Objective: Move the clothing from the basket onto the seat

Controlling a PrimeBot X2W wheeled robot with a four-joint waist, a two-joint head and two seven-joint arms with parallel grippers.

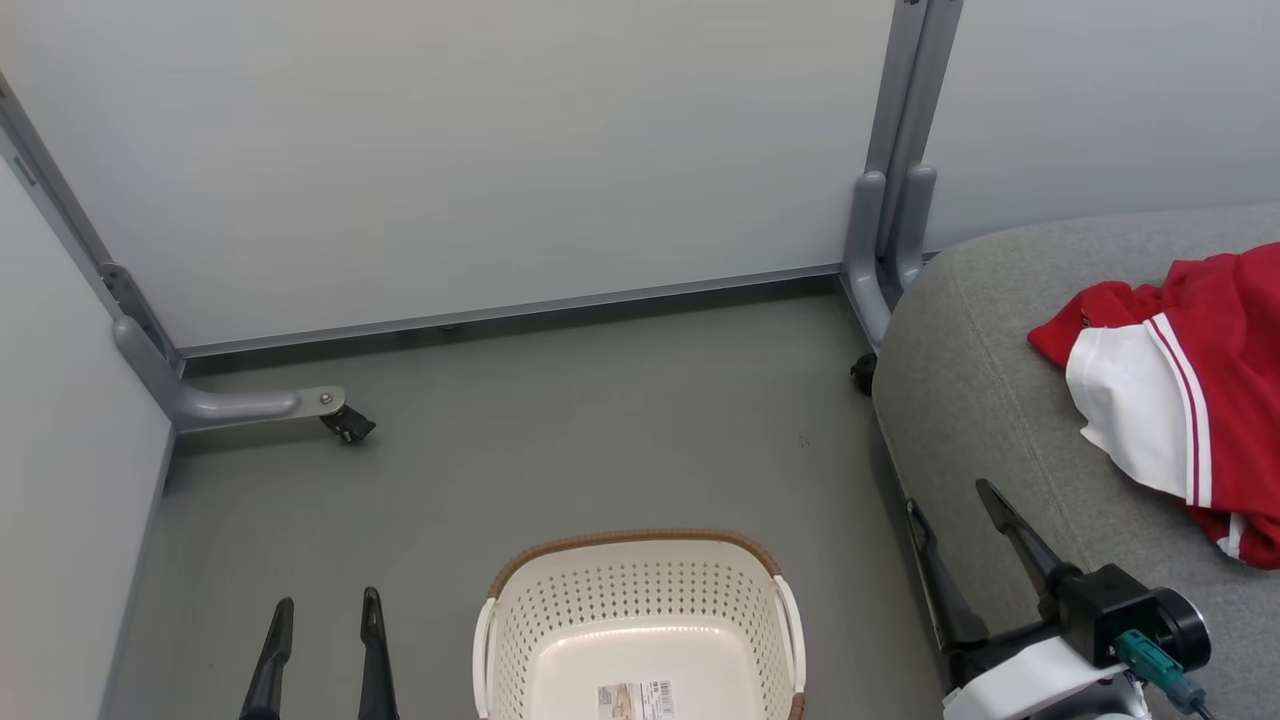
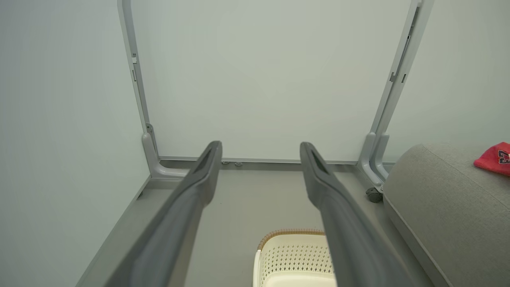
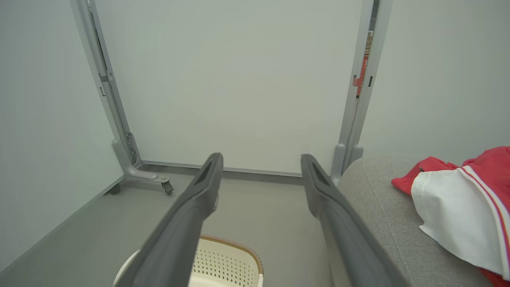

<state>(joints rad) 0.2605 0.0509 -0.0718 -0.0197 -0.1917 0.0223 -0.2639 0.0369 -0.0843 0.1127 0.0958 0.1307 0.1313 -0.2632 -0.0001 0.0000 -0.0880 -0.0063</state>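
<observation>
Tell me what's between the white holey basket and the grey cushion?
Head view: grey floor lies between the cream perforated plastic basket and grey fabric cushion, with the right hand at the cushion's edge.

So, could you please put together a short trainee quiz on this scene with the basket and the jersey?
1. True or false: the basket shows no clothing inside.
2. Where does the red jersey lie? A) on the floor B) on the grey seat C) draped over a handle
3. Fill in: the left end effector and right end effector both stand ____.
Key: 1 true; 2 B; 3 open.
</observation>
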